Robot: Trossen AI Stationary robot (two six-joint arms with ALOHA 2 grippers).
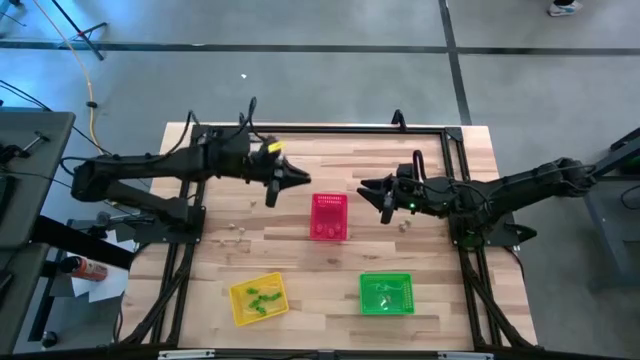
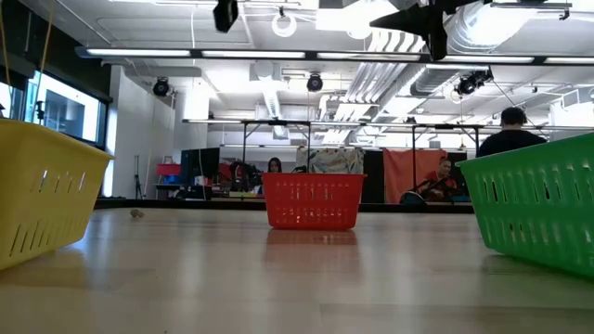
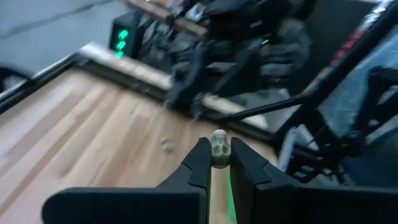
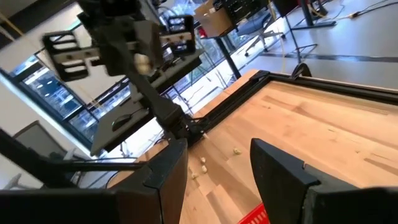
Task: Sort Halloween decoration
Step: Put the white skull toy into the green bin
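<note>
The left gripper (image 1: 297, 178) hangs above the bench (image 1: 440, 300), just beside the pink-red basket (image 1: 329, 217), and its fingers (image 3: 200, 163) pinch a pale whitish trinket (image 3: 219, 147) by a thin edge hold near the tips. The right gripper (image 1: 372, 192) hovers on the basket's other side with its jaws spread and nothing between them. More pale trinkets (image 1: 237, 231) lie loose on the bench left of that basket, and a small cluster sits to its right; green ones (image 1: 259, 299) rest in the yellow basket (image 1: 258, 299), and the green basket (image 1: 386, 294) holds green pieces too. The grip looks the main risk: so small a piece, held only at the fingertips, could slip or twist out during a quick swing and roll off among the loose ones. The two grippers also face each other closely over the pink-red basket, so a move by both toward it might bring them into contact.
</note>
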